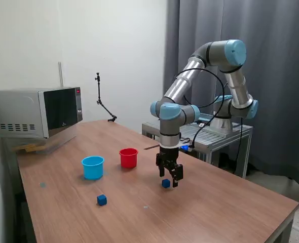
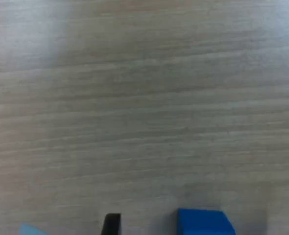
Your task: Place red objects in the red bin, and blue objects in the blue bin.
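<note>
A blue cube (image 1: 102, 200) lies toward the table's (image 1: 230, 212) near edge; mid-table, the gripper (image 1: 169, 178) stands spread around a second cube (image 1: 165, 183), light, rigid, best pinched on opposite flat faces; bins behind

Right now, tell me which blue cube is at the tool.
The blue cube between the tool's fingers, right of the red bin; the other cube sits alone, below the blue bin.
</note>
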Robot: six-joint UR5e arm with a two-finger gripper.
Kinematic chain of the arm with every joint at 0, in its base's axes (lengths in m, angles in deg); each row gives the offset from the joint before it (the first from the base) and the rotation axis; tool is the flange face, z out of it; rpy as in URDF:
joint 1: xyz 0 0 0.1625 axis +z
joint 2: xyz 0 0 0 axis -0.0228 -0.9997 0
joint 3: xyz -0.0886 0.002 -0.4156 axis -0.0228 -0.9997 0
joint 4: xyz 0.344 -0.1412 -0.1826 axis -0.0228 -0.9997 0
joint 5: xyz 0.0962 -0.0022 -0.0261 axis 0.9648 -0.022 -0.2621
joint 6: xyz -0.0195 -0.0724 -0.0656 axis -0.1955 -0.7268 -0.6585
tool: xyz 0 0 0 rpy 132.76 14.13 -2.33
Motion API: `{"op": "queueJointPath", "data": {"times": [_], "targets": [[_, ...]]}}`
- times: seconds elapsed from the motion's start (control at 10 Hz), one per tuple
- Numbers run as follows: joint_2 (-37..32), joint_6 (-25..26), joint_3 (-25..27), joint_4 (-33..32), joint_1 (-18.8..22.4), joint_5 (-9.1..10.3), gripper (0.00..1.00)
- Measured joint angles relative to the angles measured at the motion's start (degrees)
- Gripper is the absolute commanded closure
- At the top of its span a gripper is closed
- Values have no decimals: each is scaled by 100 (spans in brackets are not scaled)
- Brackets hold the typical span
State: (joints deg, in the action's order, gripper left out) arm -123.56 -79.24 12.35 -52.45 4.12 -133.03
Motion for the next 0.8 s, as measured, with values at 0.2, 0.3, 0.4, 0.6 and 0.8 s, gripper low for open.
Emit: {"op": "queueJointPath", "data": {"times": [0.2, 0.3, 0.4, 0.6, 0.8], "targets": [[5, 0, -43, -12, 0, 0, 0], [9, -1, -58, -15, 0, 1, 0], [12, 0, -73, -16, 0, 1, 0], [18, 4, -89, -17, 0, 1, 0], [20, 3, -93, -13, 0, 1, 0]]}}
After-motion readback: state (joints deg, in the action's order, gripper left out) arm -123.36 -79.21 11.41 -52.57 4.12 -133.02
